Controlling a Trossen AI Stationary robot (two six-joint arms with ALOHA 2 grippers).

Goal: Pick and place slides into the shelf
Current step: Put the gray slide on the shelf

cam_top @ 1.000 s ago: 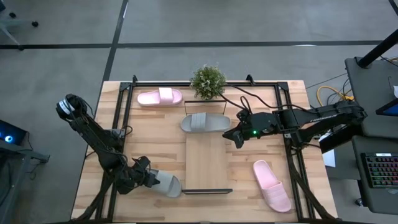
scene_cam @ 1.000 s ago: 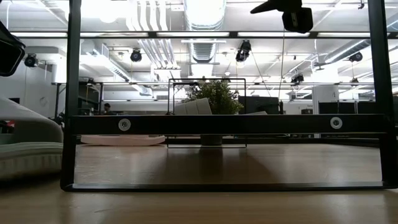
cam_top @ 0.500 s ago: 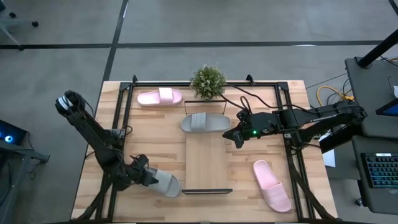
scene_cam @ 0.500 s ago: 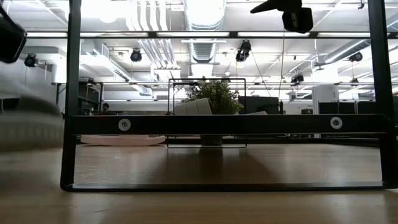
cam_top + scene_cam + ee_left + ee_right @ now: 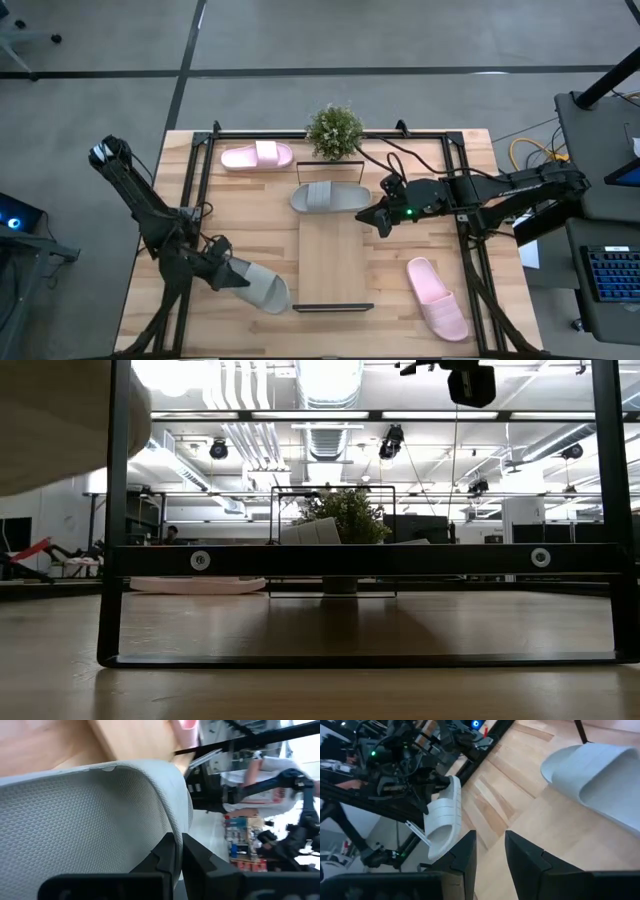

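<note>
- High view gives you the whole layout: the shelf [image 5: 335, 258] lies mid-table, with one grey slide [image 5: 331, 197] across its far end, by the plant [image 5: 334, 131].
- You still have two pink slides to place — one [image 5: 257, 156] at the far left of the table [image 5: 440, 230], the other [image 5: 437, 298] near the right rail.
- Your left gripper [image 5: 222, 273] pinches the second grey slide [image 5: 259, 290] by its edge, fingers pressed together on the rim, and carries it off the table just beside the shelf's near-left corner.
- Your right gripper [image 5: 381, 221] hovers beside the shelf's far end, holding nothing, fingers a little apart.
- Watch that thin edge grip: the slide hangs tilted, so a quick swing could, I judge, twist it loose.
- Mind the black wire frame [image 5: 365, 560] too — the slide's free end could catch it on the way in.
</note>
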